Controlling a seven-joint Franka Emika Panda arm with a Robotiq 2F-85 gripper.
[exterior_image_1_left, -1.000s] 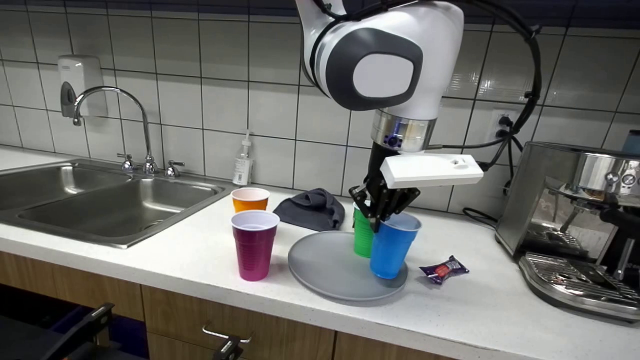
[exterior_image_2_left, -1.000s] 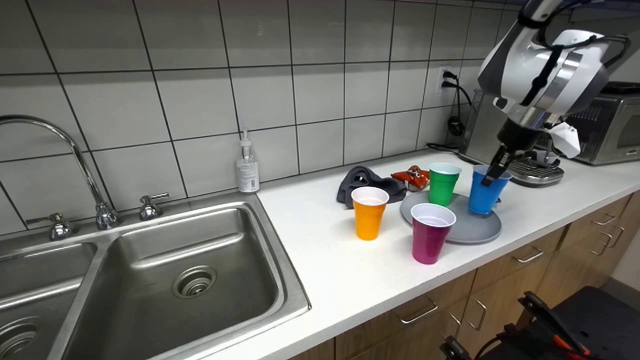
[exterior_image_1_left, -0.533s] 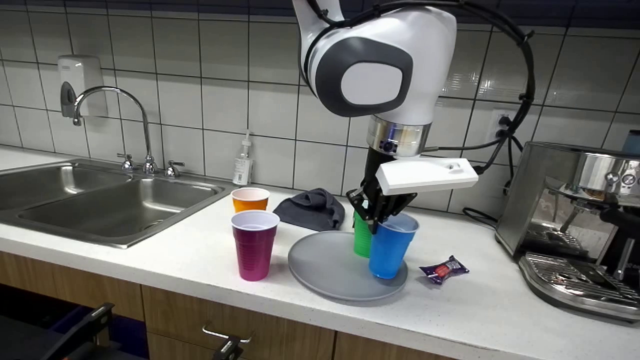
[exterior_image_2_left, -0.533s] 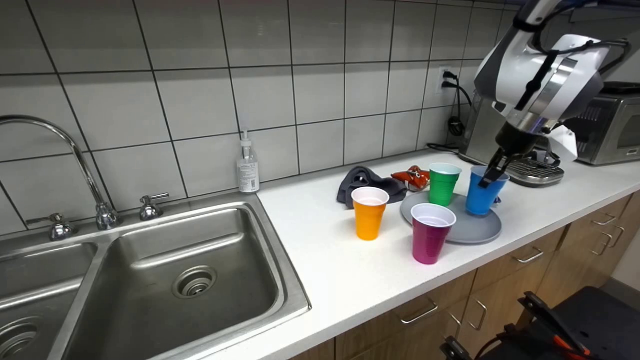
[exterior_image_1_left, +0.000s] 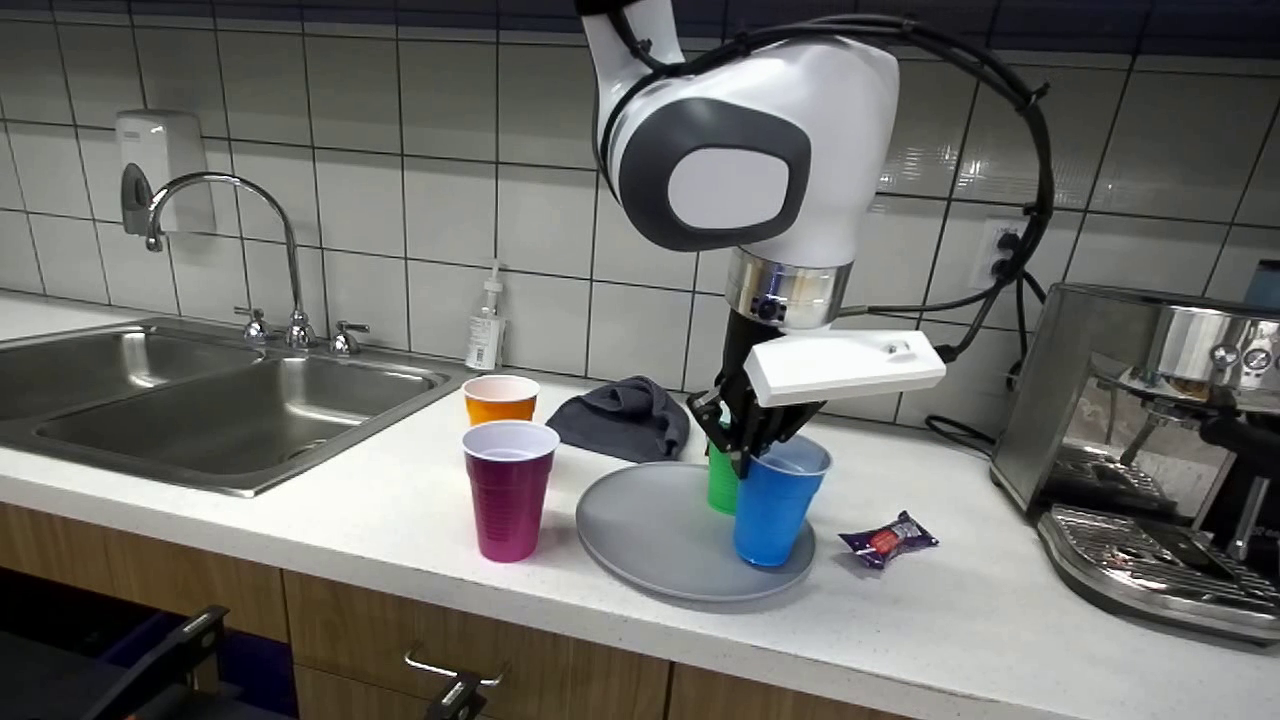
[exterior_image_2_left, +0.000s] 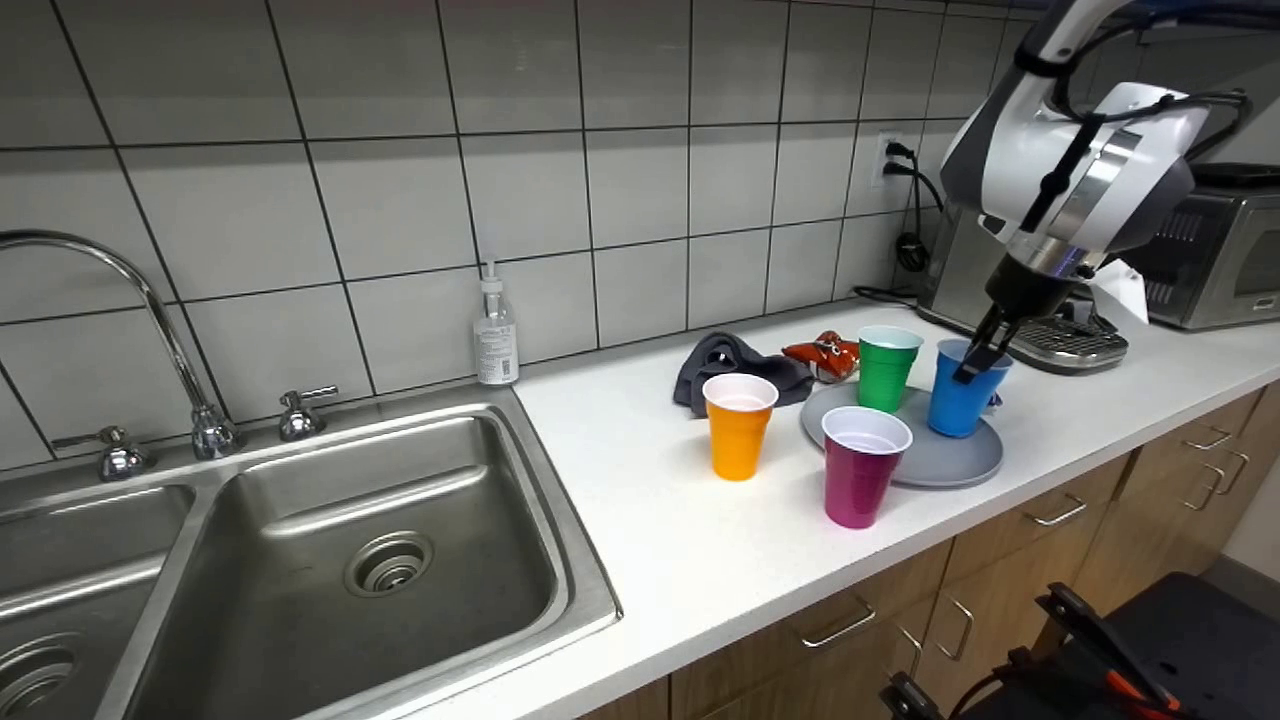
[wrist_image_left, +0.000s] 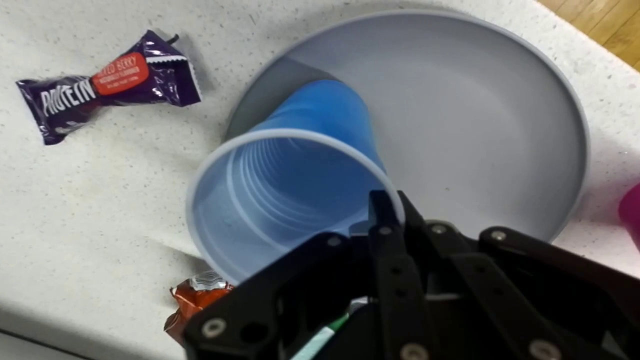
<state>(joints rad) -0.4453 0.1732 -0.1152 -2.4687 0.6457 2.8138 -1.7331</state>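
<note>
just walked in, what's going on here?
A white robot arm has its black hand pinched on the rim of a blue plastic cup, which looks slightly tilted over a round gray plate. The cup's base touches the plate. A green plastic cup stands on that plate; a magenta plastic cup and an orange plastic cup stand on the white countertop.

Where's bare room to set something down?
Bare: the counter between sink and orange cup, and between snack and coffee machine; the plate toward the purple cup. Crowded: the plate's other side, where the gripper pinches the blue cup near the green cup; also around cloth and red packet.
</note>
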